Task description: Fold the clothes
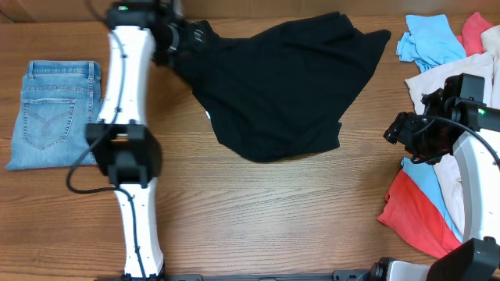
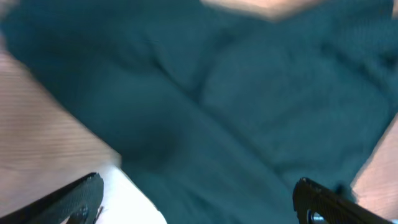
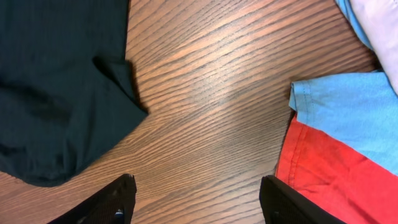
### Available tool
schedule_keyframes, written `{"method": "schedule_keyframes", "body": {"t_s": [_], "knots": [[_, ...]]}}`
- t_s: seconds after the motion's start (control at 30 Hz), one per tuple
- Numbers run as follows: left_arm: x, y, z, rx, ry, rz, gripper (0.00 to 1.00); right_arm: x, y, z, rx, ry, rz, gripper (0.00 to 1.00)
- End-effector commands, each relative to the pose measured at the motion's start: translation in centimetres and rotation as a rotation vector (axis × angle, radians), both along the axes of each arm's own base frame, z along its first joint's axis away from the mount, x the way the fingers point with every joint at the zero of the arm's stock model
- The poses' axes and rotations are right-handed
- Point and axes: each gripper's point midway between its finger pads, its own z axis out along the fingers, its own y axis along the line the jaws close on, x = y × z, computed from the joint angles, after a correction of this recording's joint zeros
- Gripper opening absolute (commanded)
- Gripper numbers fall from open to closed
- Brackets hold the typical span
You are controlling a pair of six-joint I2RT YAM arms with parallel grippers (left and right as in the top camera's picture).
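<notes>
T-shirt (image 1: 281,86) label (image 1: 208,115), perhaps: overhead only.

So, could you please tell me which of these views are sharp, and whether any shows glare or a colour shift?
Left wrist view: blurred all over, and the black shirt comes out teal. Right wrist view: sharp, with crisp wood grain and a pale sheen across the table. Overhead view: sharp except for the motion-blurred left arm, and evenly lit, with no strong glare and true colours.
</notes>
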Motion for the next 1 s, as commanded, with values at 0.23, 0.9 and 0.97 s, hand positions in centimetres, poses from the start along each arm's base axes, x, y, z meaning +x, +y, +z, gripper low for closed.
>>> {"method": "schedule_keyframes", "body": {"t_s": [0.23,0.9,0.97], "knots": [[-9.8,-12.7,-2.2,0.314,0.103,-0.474,0.97,0.4,-0.7,1.3,-0.042,-0.040,-0.004,0.68],[-23.1,-20.4,-7.9,0.685,0.254,-0.832,0.84,0.0,-1.9,1.1,-0.103,-0.016,-0.043,0.68],[-23.5,-20.3,-8.8,0.702,0.264,-0.839,0.84,0.0,-2.1,1.1,-0.110,-0.013,-0.056,0.68]]}}
